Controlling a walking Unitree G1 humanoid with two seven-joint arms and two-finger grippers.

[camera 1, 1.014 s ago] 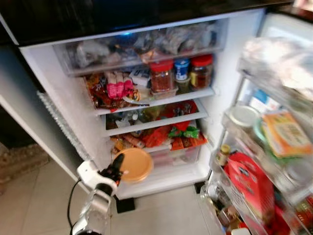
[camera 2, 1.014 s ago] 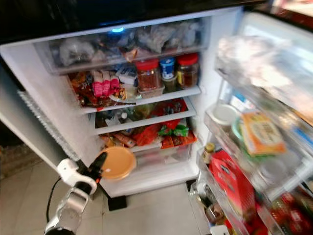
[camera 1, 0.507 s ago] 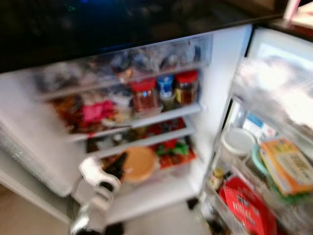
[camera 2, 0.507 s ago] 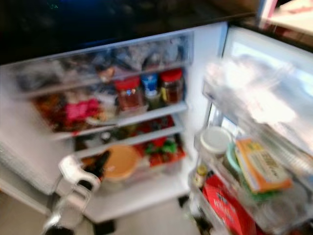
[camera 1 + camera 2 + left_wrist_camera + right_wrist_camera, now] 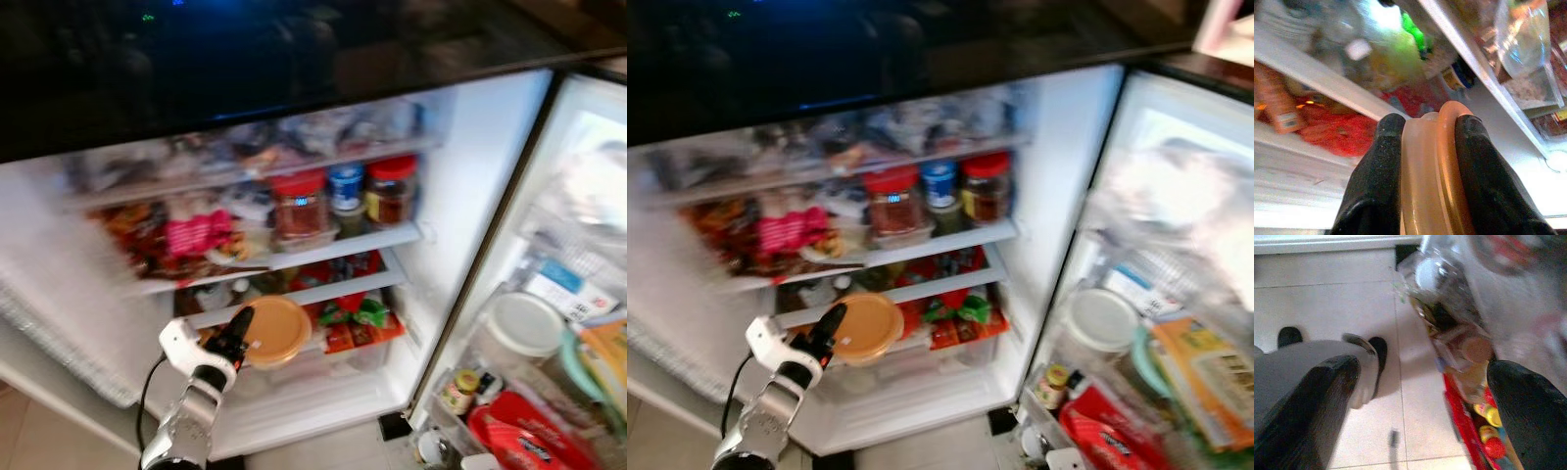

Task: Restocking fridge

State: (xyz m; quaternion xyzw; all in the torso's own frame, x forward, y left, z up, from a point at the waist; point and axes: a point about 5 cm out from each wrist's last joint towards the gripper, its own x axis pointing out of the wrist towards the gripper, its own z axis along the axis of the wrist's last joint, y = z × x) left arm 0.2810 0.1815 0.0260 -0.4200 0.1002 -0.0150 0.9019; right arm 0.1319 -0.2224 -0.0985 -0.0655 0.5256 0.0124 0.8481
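The fridge (image 5: 460, 196) stands open, its white inside packed on every shelf, and the head views are blurred. The left gripper (image 5: 238, 336) is raised in front of the lower shelves, near their left end, and its two black fingers (image 5: 1378, 181) are clamped on the rim of a round orange container (image 5: 274, 331), one finger on each side of the rim, as the left wrist view shows plainly. The container is held on edge, its flat round face turned outward, just in front of the lower shelf's front edge, with red and green packets (image 5: 358, 315) close behind it on its right. On the middle shelf above, towards its right end, stand two red-lidded jars (image 5: 299, 208) with a blue-lidded jar (image 5: 345, 186) between them; pink and red packets (image 5: 196, 233) fill the left end of that shelf. A clear drawer (image 5: 255, 147) of wrapped goods runs across the top. The open door (image 5: 578, 323) on the right carries a white-lidded tub (image 5: 527, 325), a small yellow-capped jar (image 5: 458, 392) and a red box (image 5: 529, 436) in its racks. The right gripper (image 5: 1420, 401) hangs low over the tiled floor (image 5: 1327, 298) beside the door's racks, its fingers spread wide apart and holding nothing.
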